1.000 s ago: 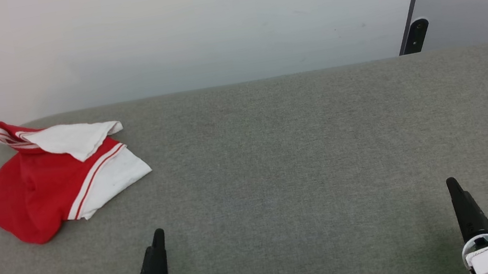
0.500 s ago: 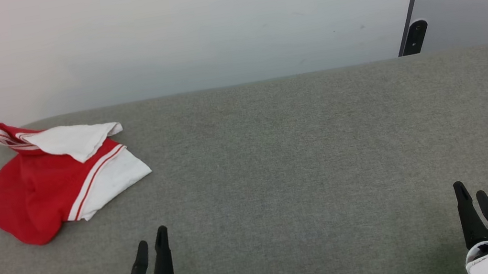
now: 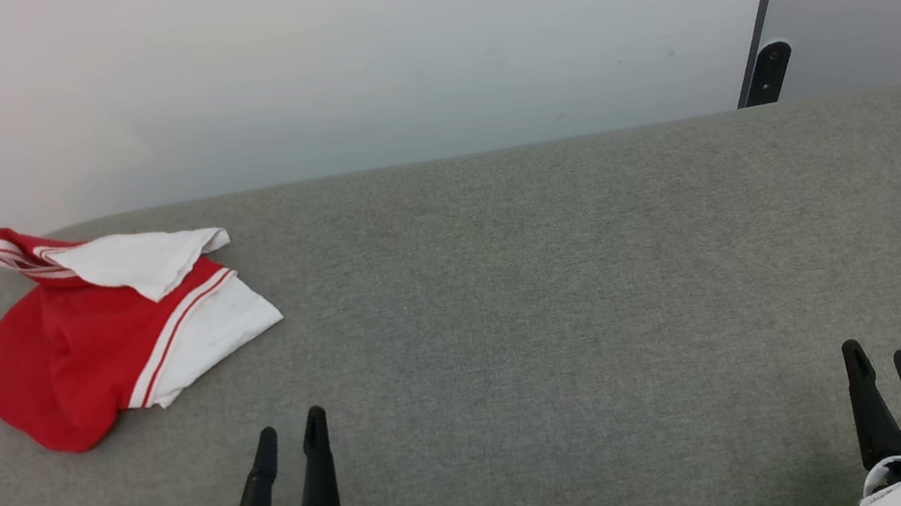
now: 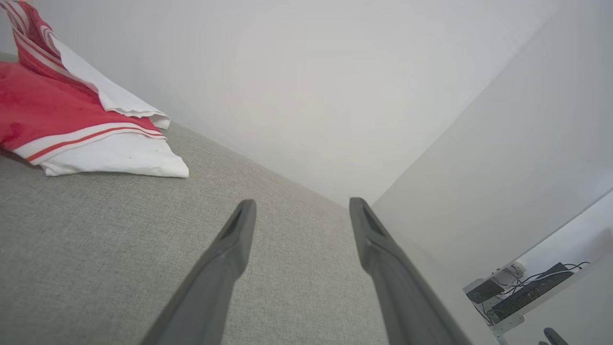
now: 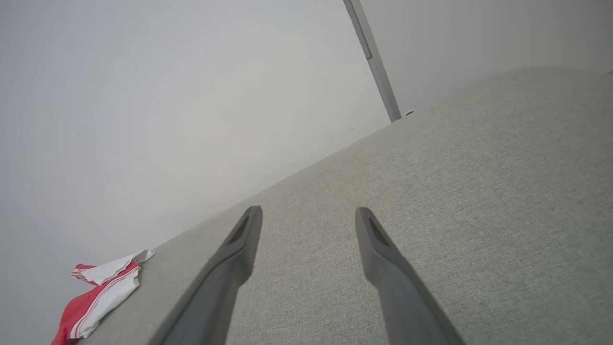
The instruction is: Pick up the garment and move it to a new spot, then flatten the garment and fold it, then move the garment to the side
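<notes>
The grey padded surface [image 3: 561,272] is the biggest thing before me, running out to a pale wall [image 3: 297,62] at twelve o'clock. From eleven round to three o'clock the padding lies bare, so I judge there is free room to carry and spread cloth. Two edges matter: the rounded left rim at nine o'clock and the far rim under the wall.

The garment [image 3: 74,363] lies at ten o'clock, in the far left corner. Its red tip is close to the left rim, and a white sleeve is lapped over the red body with striped trim showing. It sits in layers, not flat. I cannot settle whether this is a finished fold set aside or a heap waiting for me. The uneven lapping makes me suspect the lifting, flattening and folding are yet to do.

My left pincer [image 3: 290,422] at seven o'clock and my right pincer [image 3: 877,350] at five o'clock are both spread. They pinch nothing and are well apart from the cloth.

A small dark bracket [image 3: 765,74] stands at one o'clock against the wall.
</notes>
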